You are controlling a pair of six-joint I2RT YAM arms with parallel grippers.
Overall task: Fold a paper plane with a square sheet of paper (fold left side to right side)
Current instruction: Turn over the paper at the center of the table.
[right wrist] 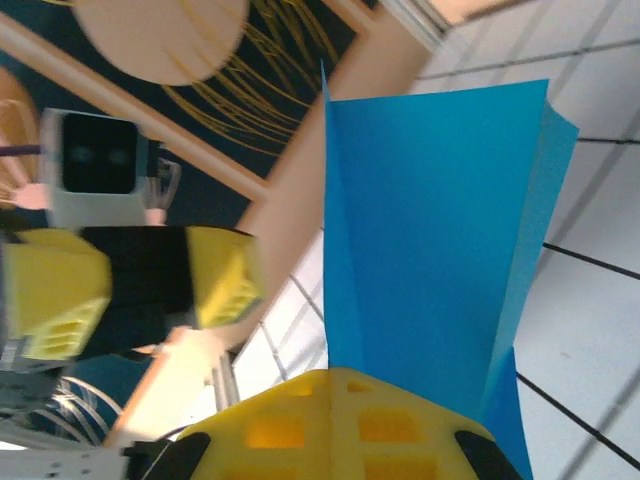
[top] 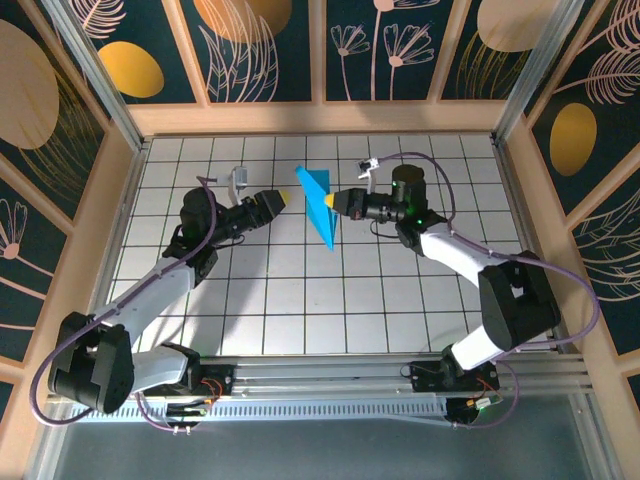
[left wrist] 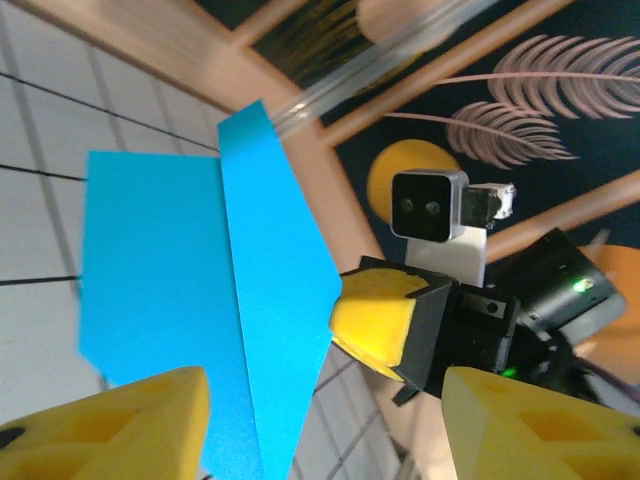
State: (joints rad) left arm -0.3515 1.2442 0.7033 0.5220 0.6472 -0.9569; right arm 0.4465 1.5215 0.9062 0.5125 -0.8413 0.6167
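The paper plane (top: 318, 205) was held above the table (top: 300, 295), clamped at its 3 o'clock edge by the right tool (top: 331, 201). The left tool (top: 283, 203) was spread wide at 9 o'clock, gripping nothing; a square pinch on the crease was advised.

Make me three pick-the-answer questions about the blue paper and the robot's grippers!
1. Where is the paper?
A. between the left gripper and the right gripper
B. beside an arm's base
C. in a far corner

2. What colour are the fingers?
A. yellow
B. red
C. green

3. Which gripper is shut on the paper?
A. left
B. right
C. neither

Answers:
1 A, the paper sits mid-table between the two tips.
2 A, both wrist views show yellow pads.
3 B, the right gripper pinches the paper's edge, and the left stands open.
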